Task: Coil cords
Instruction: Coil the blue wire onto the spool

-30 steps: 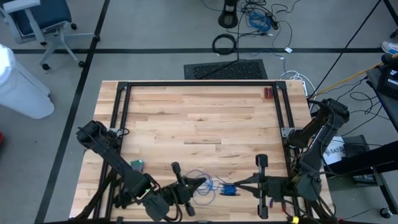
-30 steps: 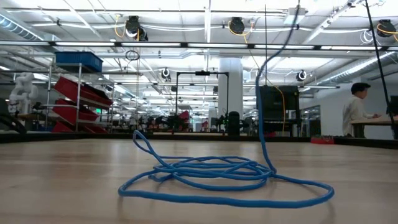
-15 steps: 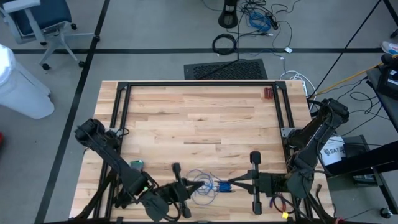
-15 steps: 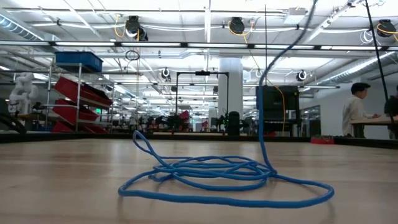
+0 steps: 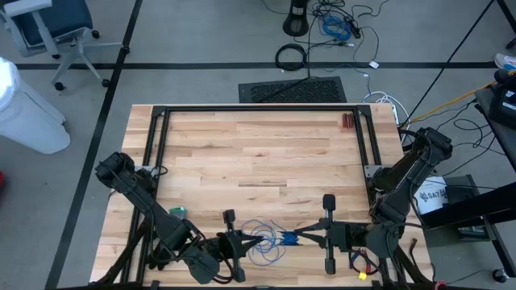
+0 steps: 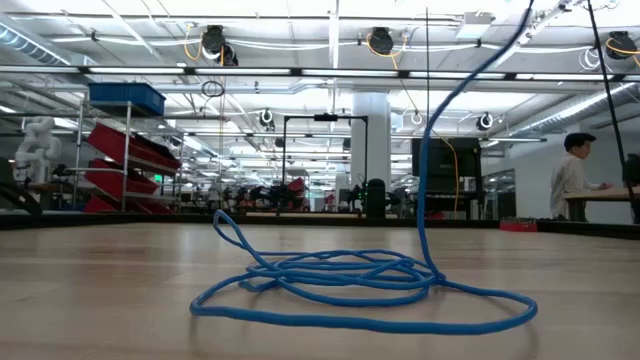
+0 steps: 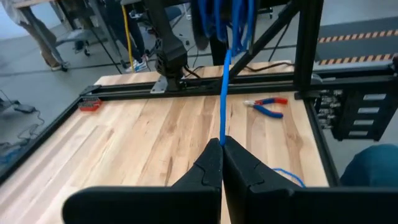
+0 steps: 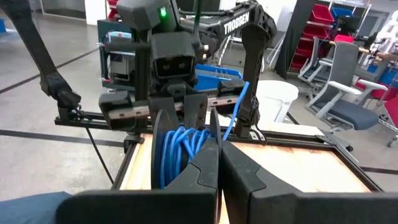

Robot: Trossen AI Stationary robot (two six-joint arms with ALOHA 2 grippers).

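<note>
Cord top beyond low view's edge

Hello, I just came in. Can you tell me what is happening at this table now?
Two robot arms are working on a thin blue cord at the near edge of the wooden table. The left gripper is shut on a strand of it. The right gripper is also shut, right beside a hanging bundle of blue loops. Part of the cord lies in loose loops on the table, not yet a tidy coil, and one strand rises off it.
</note>
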